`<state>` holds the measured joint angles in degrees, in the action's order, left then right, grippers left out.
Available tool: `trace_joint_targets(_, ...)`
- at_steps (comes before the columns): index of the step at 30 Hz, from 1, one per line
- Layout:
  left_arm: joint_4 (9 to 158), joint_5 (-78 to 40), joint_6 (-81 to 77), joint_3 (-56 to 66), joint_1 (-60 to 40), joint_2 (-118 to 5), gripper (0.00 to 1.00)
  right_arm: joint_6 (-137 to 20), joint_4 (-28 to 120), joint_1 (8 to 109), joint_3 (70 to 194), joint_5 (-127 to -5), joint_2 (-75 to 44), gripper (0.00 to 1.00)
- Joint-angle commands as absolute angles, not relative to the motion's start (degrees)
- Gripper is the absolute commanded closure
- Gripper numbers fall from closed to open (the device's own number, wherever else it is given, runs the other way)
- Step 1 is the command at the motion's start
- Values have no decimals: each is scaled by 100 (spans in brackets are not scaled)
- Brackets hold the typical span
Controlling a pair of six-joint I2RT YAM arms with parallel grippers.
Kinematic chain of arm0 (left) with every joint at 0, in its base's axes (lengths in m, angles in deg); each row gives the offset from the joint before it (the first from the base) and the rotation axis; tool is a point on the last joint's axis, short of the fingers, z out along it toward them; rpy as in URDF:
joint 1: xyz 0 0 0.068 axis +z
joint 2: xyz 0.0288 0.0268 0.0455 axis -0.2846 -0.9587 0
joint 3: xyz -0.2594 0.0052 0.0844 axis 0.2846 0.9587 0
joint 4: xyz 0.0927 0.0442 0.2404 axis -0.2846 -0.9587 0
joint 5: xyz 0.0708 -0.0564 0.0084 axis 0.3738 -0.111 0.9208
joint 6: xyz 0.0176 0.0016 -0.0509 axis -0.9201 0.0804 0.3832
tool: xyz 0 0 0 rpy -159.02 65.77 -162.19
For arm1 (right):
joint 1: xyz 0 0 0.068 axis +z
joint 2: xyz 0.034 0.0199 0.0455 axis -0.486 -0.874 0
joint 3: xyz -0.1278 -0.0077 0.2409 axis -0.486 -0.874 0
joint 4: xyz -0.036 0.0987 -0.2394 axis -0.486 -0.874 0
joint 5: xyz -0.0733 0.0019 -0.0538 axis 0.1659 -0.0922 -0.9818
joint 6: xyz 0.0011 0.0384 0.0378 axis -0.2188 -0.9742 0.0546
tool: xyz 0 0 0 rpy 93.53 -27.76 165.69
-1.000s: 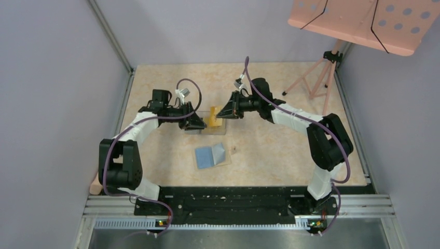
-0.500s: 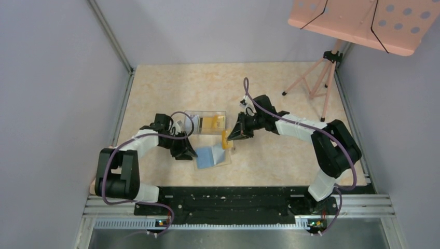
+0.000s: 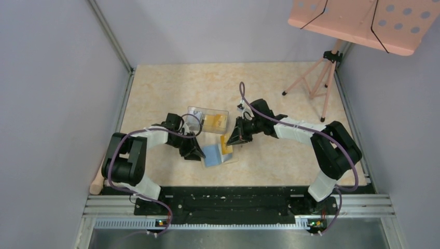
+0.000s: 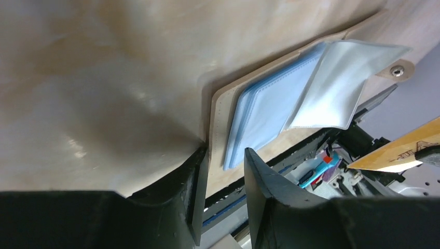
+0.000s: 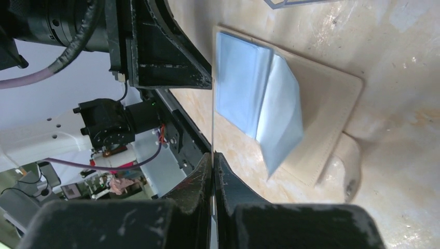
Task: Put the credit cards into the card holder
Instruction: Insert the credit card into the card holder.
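While the opened card holder [image 3: 212,156] is lying flat on the tabletop [image 3: 171,88], just in front of the clear box [image 3: 198,114], the left tool [image 3: 199,154] is meeting its left edge. The right tool [image 3: 232,141] is holding a yellow credit card [image 3: 226,148] at its right side, and other credit cards [image 3: 214,121] are sitting in the box. From the left wrist, the fingers are standing partly apart, straddling the holder's beige edge beside the blue pockets. From the right wrist, the fingers are pinching the card tightly, seen edge-on, above the holder.
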<state>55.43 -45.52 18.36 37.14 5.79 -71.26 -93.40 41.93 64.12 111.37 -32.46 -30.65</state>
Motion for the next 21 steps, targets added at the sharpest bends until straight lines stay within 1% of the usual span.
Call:
trace_joint_targets(1, 6021, -4111, 1863, 3552, 252, -7567, 62, -9166, 4467, 6476, 11071, -3366, -2987, 100)
trace_joint_targets(8, 5928, -3985, 1816, 3374, 102, -7729, 62, -9077, 4631, 6480, 10944, -3491, -3286, 100)
trace_joint_targets(15, 5864, -3944, 1702, 3453, 90, -7722, 62, -8934, 4650, 6487, 11019, -3374, -3697, 100)
trace_joint_targets(21, 5878, -3905, 1637, 3546, 64, -7760, 65, -8918, 4658, 6498, 11096, -3226, -3932, 100)
